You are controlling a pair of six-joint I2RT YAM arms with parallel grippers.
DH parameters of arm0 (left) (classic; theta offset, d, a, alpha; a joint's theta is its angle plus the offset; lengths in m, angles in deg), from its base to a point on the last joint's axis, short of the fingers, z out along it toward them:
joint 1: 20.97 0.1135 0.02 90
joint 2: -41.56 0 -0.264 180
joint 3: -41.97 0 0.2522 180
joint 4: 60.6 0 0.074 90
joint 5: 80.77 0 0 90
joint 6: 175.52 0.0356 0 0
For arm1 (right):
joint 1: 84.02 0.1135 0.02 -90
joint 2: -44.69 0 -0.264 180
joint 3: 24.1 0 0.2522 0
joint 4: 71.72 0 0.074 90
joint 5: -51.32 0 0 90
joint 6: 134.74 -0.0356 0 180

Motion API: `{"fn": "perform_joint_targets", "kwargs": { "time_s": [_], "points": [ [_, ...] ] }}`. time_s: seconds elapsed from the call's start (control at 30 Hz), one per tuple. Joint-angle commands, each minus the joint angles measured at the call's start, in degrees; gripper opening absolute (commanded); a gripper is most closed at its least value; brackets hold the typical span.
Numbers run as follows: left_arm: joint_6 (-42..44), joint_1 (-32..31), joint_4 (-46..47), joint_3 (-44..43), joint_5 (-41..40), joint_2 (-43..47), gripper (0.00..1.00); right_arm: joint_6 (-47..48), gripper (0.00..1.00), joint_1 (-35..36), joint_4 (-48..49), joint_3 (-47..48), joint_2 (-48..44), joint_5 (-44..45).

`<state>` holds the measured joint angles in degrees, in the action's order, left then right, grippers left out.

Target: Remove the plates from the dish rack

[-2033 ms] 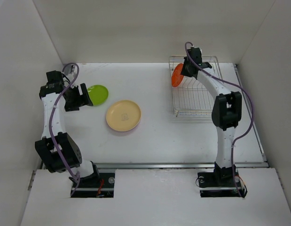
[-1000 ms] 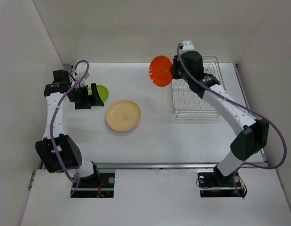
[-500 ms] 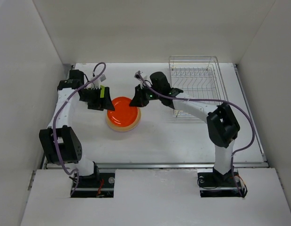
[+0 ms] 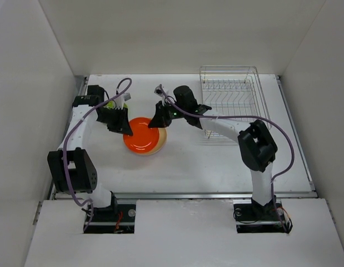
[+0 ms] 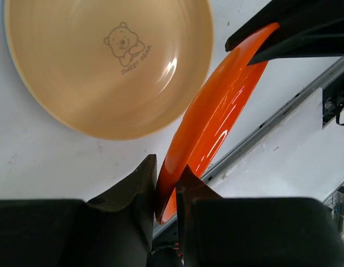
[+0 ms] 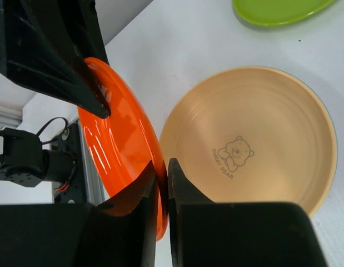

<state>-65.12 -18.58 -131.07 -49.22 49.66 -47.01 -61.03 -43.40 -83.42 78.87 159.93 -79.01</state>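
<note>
The white table (image 4: 216, 161) stood enclosed by plain white walls, with the dish rack (image 4: 233, 105) at its far right corner. Both arms reached to the left-centre of the table, well apart from the rack.

The left gripper (image 5: 166, 194) was clamped on the near rim of the orange plate (image 4: 139, 136), its fingers pressed against either face of the rim. The right gripper (image 6: 161, 189) was pinched on the opposite rim of the same plate, with the jaws narrowed to the thickness of the rim.

The orange plate was held tilted between the two grippers, over the cream-yellow plate (image 5: 105, 67), which lay flat on the table. Whether the two plates touched could not be established from these views.

The lime green plate (image 6: 277, 8) lay flat on the table beyond the cream-yellow plate.
</note>
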Motion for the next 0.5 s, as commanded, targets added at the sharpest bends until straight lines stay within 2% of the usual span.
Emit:
{"fn": "perform_joint_targets", "kwargs": {
  "time_s": [0.0,0.03,0.07,0.1,0.2,0.23,0.27,0.33,0.37,0.47],
  "points": [
    [-2.7,0.4,0.0,-0.6,-4.0,1.0,0.00,-1.1,0.00,1.1,4.0,3.3,-1.2,1.5],
    [-3.6,0.4,0.0,-0.6,-4.0,1.0,0.00,-1.1,0.02,1.1,3.2,3.9,-1.2,2.4],
    [-4.4,0.9,0.6,-1.3,-4.6,1.0,0.00,-1.1,0.13,1.1,1.8,4.5,-1.2,3.2],
    [-6.1,2.2,1.7,-1.8,-4.7,1.0,0.00,-1.1,0.50,1.1,1.0,5.1,-1.2,5.3],
    [-8.6,4.5,2.6,-4.1,-5.2,1.0,0.00,-1.7,0.69,0.5,-3.8,6.2,-1.9,11.0],
    [-9.3,5.2,3.3,-4.8,-5.2,0.3,0.00,-2.2,0.81,-0.2,-5.0,6.8,-2.8,17.6],
    [-11.2,7.1,4.4,-6.0,-5.2,-0.3,0.00,-2.8,0.86,-0.8,-6.7,6.8,-4.6,20.9],
    [-13.4,9.2,6.3,-6.7,-5.2,-1.1,0.00,-3.6,0.90,-1.4,-6.7,5.1,-6.9,26.2],
    [-14.9,11.5,7.6,-6.7,-5.2,-2.2,0.00,-3.6,0.91,-1.4,-6.7,4.1,-8.2,29.8],
    [-21.1,15.5,13.4,-8.6,-4.6,-6.5,0.00,-3.0,0.91,-1.9,-6.7,0.8,-12.0,31.5]
  ]
}}
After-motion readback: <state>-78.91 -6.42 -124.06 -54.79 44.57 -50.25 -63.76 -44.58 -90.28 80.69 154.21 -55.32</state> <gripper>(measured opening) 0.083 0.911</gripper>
